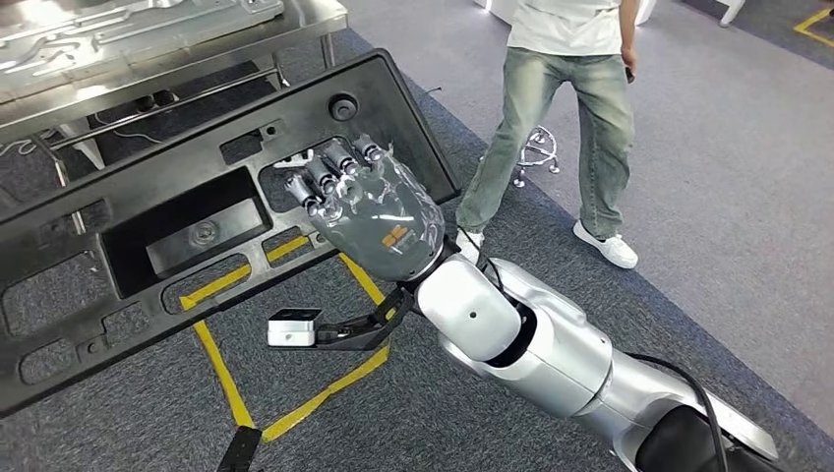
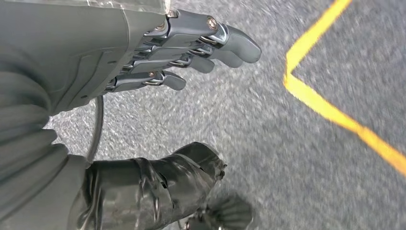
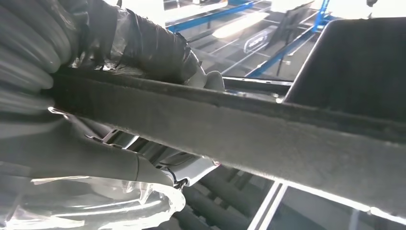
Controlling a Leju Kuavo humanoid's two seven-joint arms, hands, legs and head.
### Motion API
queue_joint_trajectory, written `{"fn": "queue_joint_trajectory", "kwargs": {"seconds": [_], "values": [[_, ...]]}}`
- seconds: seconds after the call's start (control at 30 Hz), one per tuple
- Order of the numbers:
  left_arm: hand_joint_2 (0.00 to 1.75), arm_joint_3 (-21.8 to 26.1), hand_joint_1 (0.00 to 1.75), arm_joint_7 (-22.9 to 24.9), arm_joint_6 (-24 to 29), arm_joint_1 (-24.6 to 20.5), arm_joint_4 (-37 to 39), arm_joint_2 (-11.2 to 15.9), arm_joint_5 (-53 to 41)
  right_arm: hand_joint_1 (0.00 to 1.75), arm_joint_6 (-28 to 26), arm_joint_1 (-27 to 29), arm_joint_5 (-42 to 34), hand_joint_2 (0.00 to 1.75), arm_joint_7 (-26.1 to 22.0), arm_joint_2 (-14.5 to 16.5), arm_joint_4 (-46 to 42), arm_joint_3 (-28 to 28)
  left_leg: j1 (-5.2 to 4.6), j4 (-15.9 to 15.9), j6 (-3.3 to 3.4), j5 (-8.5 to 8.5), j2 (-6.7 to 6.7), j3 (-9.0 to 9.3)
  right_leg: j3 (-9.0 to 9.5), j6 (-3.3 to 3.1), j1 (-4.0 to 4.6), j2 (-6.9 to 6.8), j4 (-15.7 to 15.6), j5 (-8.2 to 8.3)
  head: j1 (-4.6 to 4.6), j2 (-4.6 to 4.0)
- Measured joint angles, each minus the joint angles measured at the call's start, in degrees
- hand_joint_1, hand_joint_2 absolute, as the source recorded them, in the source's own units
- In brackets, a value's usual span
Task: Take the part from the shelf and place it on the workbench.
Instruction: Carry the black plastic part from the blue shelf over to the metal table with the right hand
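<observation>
Currently the right hand [image 1: 369, 202] grips the black part [image 1: 148, 236] by its outer rim, so it could tilt and slip; the left hand [image 2: 191, 48] hangs released.

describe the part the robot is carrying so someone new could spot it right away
Start at the silver arm rising from the lower right. Its robot hand grips the part, a long flat black plastic panel above the grey carpet. Unlike the shiny metal workbench behind it, it is matte and full of cut-out openings.

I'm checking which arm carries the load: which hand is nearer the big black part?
The right hand: it grips the black part through an opening. The left hand hangs over the grey floor, holding nothing, fingers straight and together.
</observation>
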Motion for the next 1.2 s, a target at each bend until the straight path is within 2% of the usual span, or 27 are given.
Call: {"fn": "queue_joint_trajectory", "kwargs": {"seconds": [0.03, 0.07, 0.1, 0.17, 0.23, 0.3, 0.33, 0.4, 0.47, 0.53, 0.57, 0.6, 0.63, 0.67, 0.73, 0.77, 0.83, 0.87, 0.9, 0.93, 1.0, 1.03, 1.07, 1.1, 1.13, 1.17, 1.2], "values": [[1.75, 0.0, 0.0, 0.0, 0.0, 0.0, 0.0, 0.0, 0.0, 1.75, 0.0, 0.2, 0.0, 1.75, 0.0, -0.2, 0.0, 0.0, -0.08, 0.1, 0.04, -0.05, -0.75, 0.04, -1.14, -0.07, 0.04, 0.1, 1.5, 0.16, 0.0, 0.0], [1.75, 0.0, 0.0, 0.0, 0.0, 0.1, 0.0, 0.0, 0.1, 1.75, 0.1, 0.3, -0.1, 1.75, 0.1, -0.3, 0.0, 0.0, -0.13, 0.2, 0.05, -0.11, -1.55, 0.11, -1.24, -0.23, 0.08, 0.23, 0.8, 1.46, 0.0, 0.0], [1.75, 0.0, 0.0, 0.0, 0.0, 0.1, 0.0, 0.0, 0.1, 1.75, 0.1, 0.4, -0.1, 1.75, 0.1, -0.4, -0.1, 0.0, -0.15, 0.3, 0.0, -0.19, -2.35, 0.19, -0.29, -0.47, 0.11, 0.6, -1.9, 3.59, 0.01, 0.0], [1.75, 0.0, 0.0, 0.0, 0.0, 0.1, 0.0, -0.1, 0.1, 1.75, 0.2, 0.4, -0.1, 1.75, 0.1, -0.4, -0.2, 0.0, -0.17, 0.5, -0.24, -0.36, -3.78, 0.16, 2.77, -1.11, 0.03, 2.99, -9.6, 7.54, 0.02, 0.0], [1.75, 0.0, 0.0, 0.1, -0.1, 0.1, 0.0, -0.2, 0.1, 1.75, 0.2, 0.4, -0.1, 1.75, 0.2, -0.5, -0.4, 0.0, -0.04, 0.7, -0.73, -0.37, -4.9, -0.15, 4.57, -1.47, 0.03, 4.78, -13.7, 8.69, 0.04, 0.0], [1.75, 0.0, 0.0, 0.1, 0.0, 0.4, 0.0, -0.1, 0.2, 1.75, 0.2, 0.4, 0.0, 1.75, 0.2, -0.5, -0.5, 0.0, 0.18, 0.4, -1.48, -0.17, -5.99, -0.35, 5.02, -1.77, 0.14, 4.15, -14.3, 8.59, 0.05, 0.0], [1.75, 0.0, 0.0, 0.1, 0.0, 0.6, 0.0, 0.0, 0.2, 1.75, 0.3, 0.4, 0.0, 1.75, 0.3, -0.6, -0.5, 0.0, 0.24, 0.3, -1.82, -0.18, -5.88, -0.4, 5.25, -2.04, 0.08, 3.58, -14.6, 8.71, 0.04, 0.0], [1.75, 0.0, 0.0, 0.1, 0.0, 0.9, 0.0, 0.1, 0.3, 1.75, 0.3, 0.4, 0.0, 1.75, 0.3, -0.6, -0.5, 0.0, 0.08, 2.2, -2.5, -1.37, -3.55, -1.32, 5.85, -2.61, -0.22, 2.33, -15.4, 8.95, -0.26, 0.0], [1.75, 0.0, 0.0, 0.1, 0.0, 0.7, 0.0, 0.0, 0.3, 1.75, 0.3, 0.4, 0.0, 1.75, 0.4, -0.6, -0.6, 0.0, 0.07, 8.3, -3.09, -4.4, -0.52, -4.33, 6.17, -2.94, -0.24, 0.99, -15.6, 8.89, -0.57, 0.0], [1.75, 0.0, 0.0, 0.2, 0.0, 0.6, 0.0, 0.0, 0.3, 1.75, 0.3, 0.6, 0.0, 1.75, 0.4, -0.6, -0.6, 0.0, 0.27, 14.7, -3.5, -6.64, 0.37, -7.69, 6.23, -3.03, -0.2, -0.43, -15.6, 8.69, -0.59, 0.0], [1.75, 0.0, 0.0, 0.2, 0.0, 0.7, 0.0, 0.1, 0.3, 1.75, 0.3, 0.7, 0.0, 1.75, 0.4, -0.7, -0.6, 0.0, 0.34, 15.6, -3.62, -6.44, 0.52, -8.23, 6.29, -3.0, -0.2, -1.11, -15.5, 8.56, -0.61, 0.0], [1.75, 0.0, 0.0, 0.3, 0.0, 0.8, 0.0, 0.1, 0.3, 1.75, 0.3, 0.8, 0.0, 1.75, 0.4, -0.7, -0.6, 0.0, 0.38, 14.2, -3.65, -5.21, 0.72, -7.55, 6.38, -2.92, -0.21, -1.73, -15.5, 8.41, -0.6, 0.0], [1.75, 0.0, 0.0, 0.4, 0.0, 0.8, 0.0, 0.1, 0.3, 1.75, 0.2, 0.9, -0.1, 1.75, 0.4, -0.7, -0.6, 0.0, 0.4, 10.8, -3.59, -3.3, 1.18, -5.73, 6.54, -2.78, -0.21, -2.34, -15.4, 8.21, -0.62, 0.0], [1.75, 0.0, 0.0, 0.5, 0.0, 0.8, 0.0, 0.1, 0.3, 1.75, 0.1, 0.9, -0.2, 1.75, 0.4, -0.7, -0.6, 0.0, 0.26, 6.6, -3.43, -1.7, 2.22, -3.52, 6.73, -2.6, -0.17, -2.91, -15.3, 7.98, -0.61, 0.0], [1.75, 0.0, 0.0, 0.6, 0.0, 0.7, 0.0, 0.2, 0.2, 1.75, -0.2, 0.9, -0.4, 1.75, 0.3, -0.7, -0.6, 0.0, -0.22, 0.7, -2.69, -0.1, 3.64, -0.3, 7.07, -2.09, 0.12, -3.83, -15.2, 7.54, -0.52, 0.0], [1.75, 0.0, 0.0, 0.7, 0.0, 0.8, 0.0, 0.2, 0.2, 1.75, -0.3, 0.9, -0.5, 1.75, 0.3, -0.7, -0.6, 0.0, -0.46, -0.2, -2.29, -0.23, 3.82, 0.15, 7.23, -1.83, 0.31, -4.22, -15.3, 7.36, -0.43, 0.0], [1.75, 0.0, 0.0, 1.0, 0.0, 1.0, 0.0, 0.2, 0.1, 1.75, -0.4, 0.9, -0.6, 1.75, 0.2, -0.7, -0.5, 0.0, -0.51, -0.2, -1.54, -0.3, 2.69, 0.27, 7.54, -1.31, 0.49, -4.97, -15.4, 7.07, -0.31, 0.0], [1.75, 0.0, 0.0, 1.0, 0.0, 1.1, 0.0, 0.2, 0.1, 1.75, -0.4, 0.9, -0.7, 1.75, 0.2, -0.7, -0.4, 0.0, -0.38, -0.4, -1.27, -0.27, 2.17, 0.45, 7.63, -1.01, 0.39, -4.78, -15.2, 6.76, -0.27, 0.0], [1.75, 0.0, 0.0, 1.1, 0.0, 1.2, 0.0, 0.2, 0.1, 1.75, -0.4, 0.9, -0.7, 1.75, 0.2, -0.8, -0.4, 0.0, -0.22, -0.6, -0.96, -0.24, 1.7, 0.67, 7.32, -0.75, 0.27, -3.95, -14.2, 6.0, -0.22, 0.0], [1.75, 0.0, 0.0, 1.1, 0.0, 1.2, 0.0, 0.2, 0.1, 1.75, -0.4, 0.9, -0.7, 1.75, 0.2, -0.8, -0.4, 0.0, -0.03, -0.8, -0.66, -0.17, 1.25, 0.89, 6.35, -0.53, 0.15, -2.79, -12.0, 4.67, -0.08, 0.0], [1.75, 0.0, 0.0, 1.2, 0.0, 1.1, 0.0, 0.2, 0.1, 1.75, -0.4, 1.0, -0.8, 1.75, 0.2, -0.8, -0.3, 0.0, 0.02, -0.9, -0.29, -0.24, 0.29, 0.98, 2.59, -0.36, 0.05, -0.56, -4.5, 1.16, 0.22, 0.0], [1.75, 0.0, 0.0, 1.3, 0.0, 1.1, 0.0, 0.2, 0.1, 1.75, -0.4, 1.1, -0.9, 1.75, 0.2, -0.9, -0.2, 0.0, -0.01, -0.8, -0.21, -0.27, -0.33, 1.0, 0.52, -0.34, 0.06, -0.19, -0.8, -0.02, 0.33, 0.0], [1.75, 0.0, 0.0, 1.4, 0.0, 1.1, 0.0, 0.2, 0.1, 1.75, -0.4, 1.3, -0.9, 1.75, 0.1, -0.9, -0.1, 0.0, -0.05, -0.8, -0.17, -0.33, -1.02, 1.04, -0.83, -0.36, 0.08, -0.03, 1.2, -0.12, 0.35, 0.0], [1.75, 0.0, 0.0, 1.5, -0.1, 1.1, 0.0, 0.2, 0.1, 1.75, -0.4, 1.5, -0.9, 1.75, 0.1, -0.9, 0.0, 0.0, -0.07, -0.7, -0.17, -0.4, -1.74, 1.1, -1.17, -0.44, 0.08, 0.08, 1.1, 0.92, 0.36, 0.0], [1.75, -0.1, 0.0, 1.6, -0.1, 1.2, 0.0, 0.1, 0.1, 1.75, -0.4, 1.6, -0.9, 1.75, 0.1, -1.0, 0.2, 0.0, -0.06, -0.6, -0.21, -0.51, -2.51, 1.19, -0.39, -0.6, 0.08, 0.32, -1.3, 2.99, 0.37, 0.0], [1.75, -0.1, 0.0, 1.7, -0.1, 1.2, 0.0, 0.1, 0.1, 1.75, -0.4, 1.6, -0.9, 1.75, 0.1, -1.0, 0.3, 0.0, -0.04, -0.4, -0.32, -0.66, -3.25, 1.25, 1.17, -0.8, 0.06, 1.0, -5.2, 5.49, 0.38, 0.0], [1.75, -0.2, 0.0, 1.7, -0.2, 1.2, 0.0, 0.1, 0.1, 1.75, -0.4, 1.6, -0.9, 1.75, 0.1, -1.0, 0.3, 0.0, -0.04, -0.2, -0.5, -0.8, -3.89, 1.19, 2.8, -1.02, -0.03, 2.2, -9.0, 7.16, 0.36, 0.0]]}}
